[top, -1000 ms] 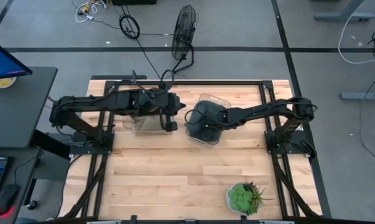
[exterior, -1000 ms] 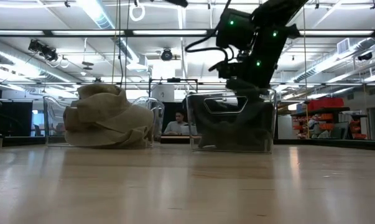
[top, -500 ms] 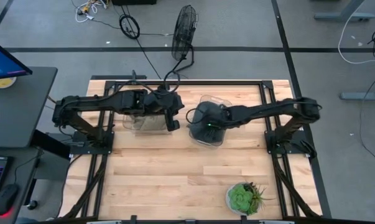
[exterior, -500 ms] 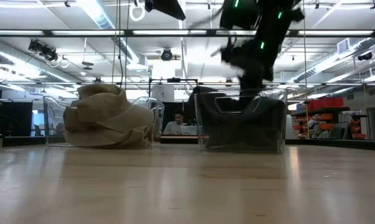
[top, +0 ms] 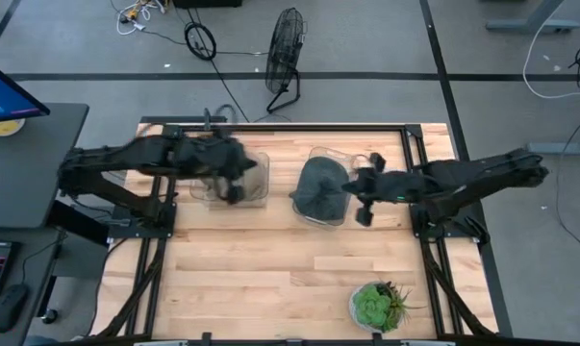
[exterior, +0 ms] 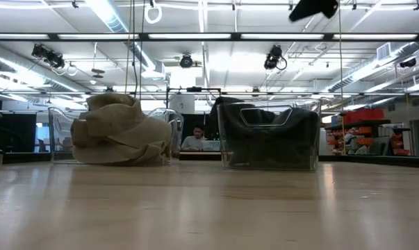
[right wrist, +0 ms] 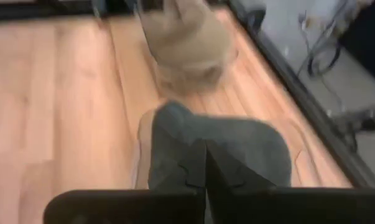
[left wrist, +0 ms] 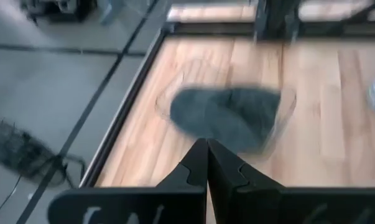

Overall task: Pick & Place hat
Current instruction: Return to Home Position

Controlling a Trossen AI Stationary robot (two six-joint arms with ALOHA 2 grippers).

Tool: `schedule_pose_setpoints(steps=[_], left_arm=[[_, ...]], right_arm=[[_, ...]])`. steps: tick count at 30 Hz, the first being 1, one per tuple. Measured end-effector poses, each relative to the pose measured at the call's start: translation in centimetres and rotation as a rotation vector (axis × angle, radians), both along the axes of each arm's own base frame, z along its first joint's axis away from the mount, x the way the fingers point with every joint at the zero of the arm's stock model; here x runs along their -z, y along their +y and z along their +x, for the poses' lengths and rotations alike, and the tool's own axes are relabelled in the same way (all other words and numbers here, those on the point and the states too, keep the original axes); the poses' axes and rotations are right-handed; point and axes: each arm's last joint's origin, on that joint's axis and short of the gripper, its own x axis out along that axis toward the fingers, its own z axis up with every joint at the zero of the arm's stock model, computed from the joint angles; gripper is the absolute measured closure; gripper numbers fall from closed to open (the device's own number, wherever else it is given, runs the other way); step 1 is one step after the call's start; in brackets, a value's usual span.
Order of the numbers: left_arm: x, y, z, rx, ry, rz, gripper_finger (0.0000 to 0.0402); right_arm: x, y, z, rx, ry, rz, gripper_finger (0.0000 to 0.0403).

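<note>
in the right bin, black caps, right pincer just beside, closed, empty

wooden table from straight above. two clear bins sit side by side on the far half. the right bin has a pile of black caps in it. the left bin is mostly covered by the left arm, with the left gripper over it. the right gripper is just right of the right bin, off the caps. a green plant sits at the near right corner. a fan stands on the floor beyond the far edge.
</note>
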Motion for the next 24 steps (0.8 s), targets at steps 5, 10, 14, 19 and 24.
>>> schedule_pose_setpoints(steps=[5,10,14,19,24], left_arm=[[-1.2,-0.5,-5.0,0.004,-0.017,-0.011,0.0399],[2.8,-0.4,-9.5,0.011,-0.050,-0.026,0.0399],[8.9,-0.6,-11.7,0.026,-0.156,-0.057,0.0399],[14.8,-0.6,-13.1,0.066,-0.362,-0.035,0.0399],[16.6,-0.4,-15.0,0.095,-0.511,0.034,0.0399]], right_arm=[[0.0,0.9,-3.3,-0.096,-0.148,-0.034,0.0401],[2.9,0.8,-6.1,-0.194,-0.323,-0.029,0.0401],[5.1,0.3,-8.1,-0.239,-0.464,-0.014,0.0401],[7.2,-0.5,-10.5,-0.238,-0.600,-0.006,0.0401],[8.7,-1.1,-12.3,-0.232,-0.671,0.006,0.0401]])
